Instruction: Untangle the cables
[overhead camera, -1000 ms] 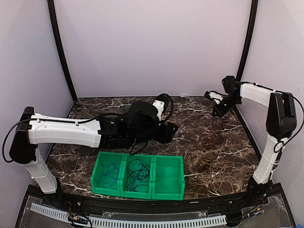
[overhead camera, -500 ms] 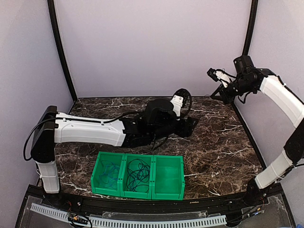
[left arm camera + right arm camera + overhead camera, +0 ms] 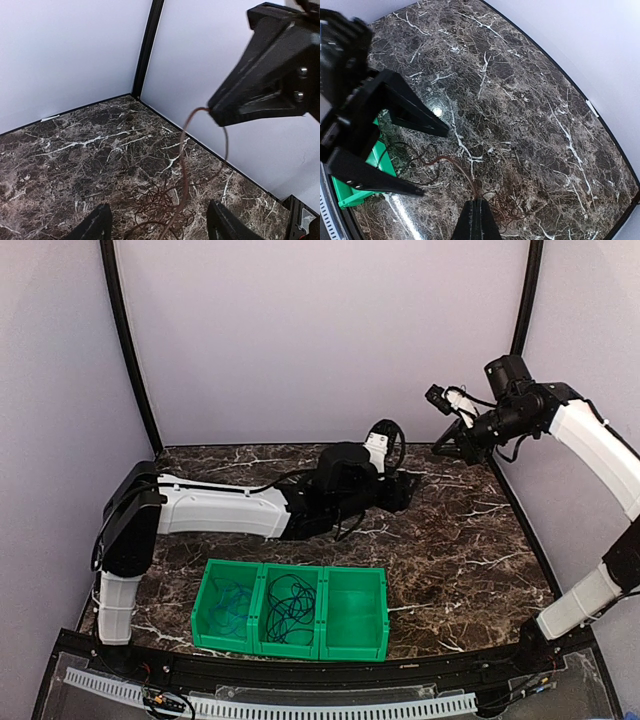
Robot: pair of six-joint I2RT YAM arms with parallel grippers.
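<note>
Your right gripper [image 3: 479,206] has its jaws pressed together partway along a thin reddish-brown cable [image 3: 182,165], held in the air above the far right of the marble table [image 3: 75,145]. From that pinch the strand curves down to a loose tangle [image 3: 506,206] of brown wire lying on the tabletop below. Lifting it this way likely draws the strand free of the knot.

Your left gripper [image 3: 160,215] reaches across from the left, jaws spread wide and holding nothing, with the tangle well below, seen between its fingers. It seems placed to grab the hanging strand that the right holds up.

Near you, a green three-compartment bin [image 3: 355,615] holds a blue cable [image 3: 232,600] in its left compartment and a black cable [image 3: 291,598] in the middle one, apparently already sorted.
</note>
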